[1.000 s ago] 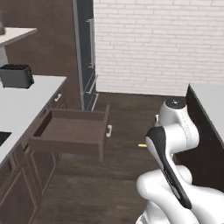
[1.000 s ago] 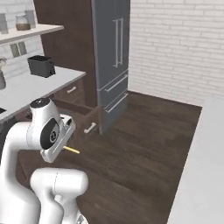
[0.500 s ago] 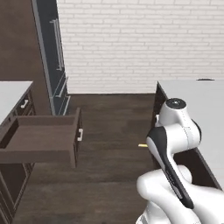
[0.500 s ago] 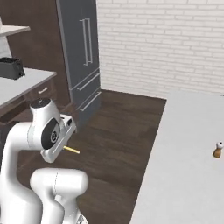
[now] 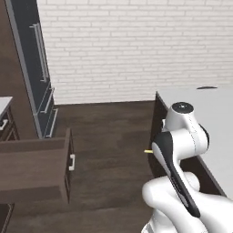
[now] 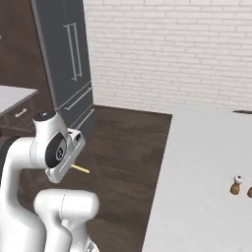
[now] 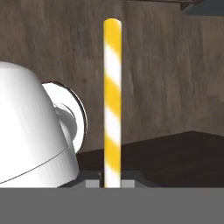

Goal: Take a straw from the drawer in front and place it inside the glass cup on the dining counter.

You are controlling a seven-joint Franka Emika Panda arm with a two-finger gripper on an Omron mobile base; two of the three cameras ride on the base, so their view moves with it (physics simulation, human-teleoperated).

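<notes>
The left base view looks forward and down from behind the white robot arm [image 5: 182,150], which rises at its lower right. It faces the white brick wall [image 5: 136,45], with the open dark-brown wooden drawer [image 5: 36,168] at its left edge.

The right base view looks the same way from the other side, the arm at its lower left and the white-topped dining counter [image 6: 206,187] spreading to its right. Both share the wall, the dark wooden floor [image 6: 128,147] and the tall grey refrigerator [image 6: 69,54].

The hand view sits very near, looking along the yellow-and-white striped straw [image 7: 112,105] towards the floor.
</notes>
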